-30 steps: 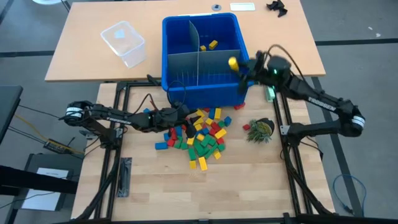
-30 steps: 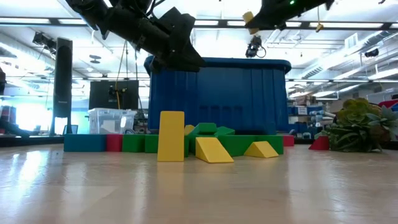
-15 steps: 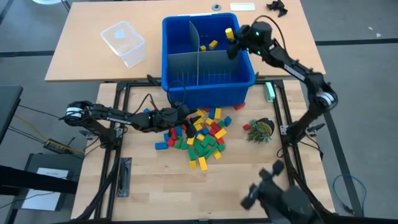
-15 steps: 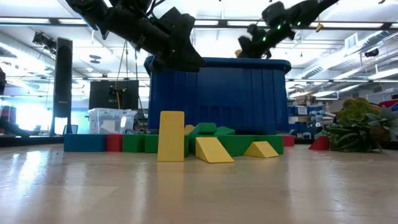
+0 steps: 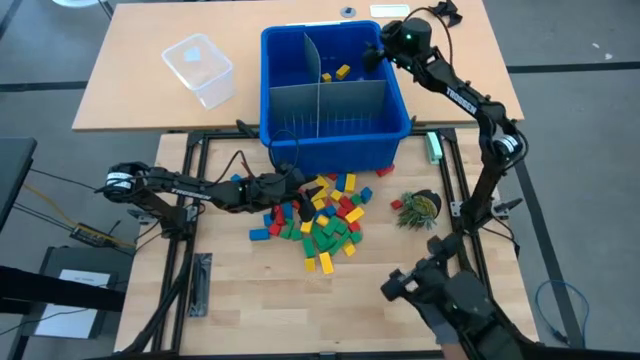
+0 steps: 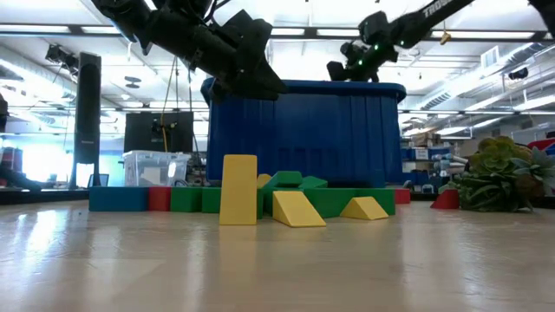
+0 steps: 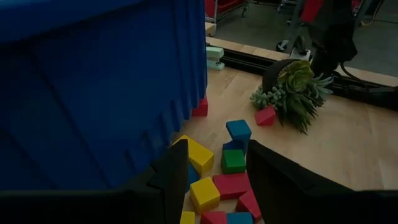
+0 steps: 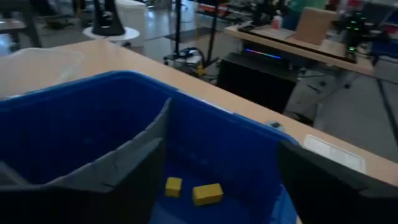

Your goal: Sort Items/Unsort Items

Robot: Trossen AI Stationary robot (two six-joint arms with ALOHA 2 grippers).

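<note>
The right gripper's point(image 5: 378, 52) fingers stood apart and empty over the far right compartment of the blue bin point(image 5: 335, 140), its arm stretched across the bin's right wall. Two yellow blocks point(image 8: 193, 191) lay in that compartment. The left gripper's point(image 5: 296, 185) fingers were parted, holding nothing, well above the block pile point(image 5: 325, 218) beside the bin's near wall. A plant point(image 5: 418, 208) sat right of the pile.

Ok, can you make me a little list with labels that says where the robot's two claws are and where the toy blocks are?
right gripper: open, empty, over the big blue plastic bin's far right compartment
left gripper: over the near edge of the block pile; nothing visibly held
small yellow toy blocks in bin: at least two, in the far right compartment
pile of red, yellow, green and blue toy blocks: on the wooden table in front of the bin
</note>
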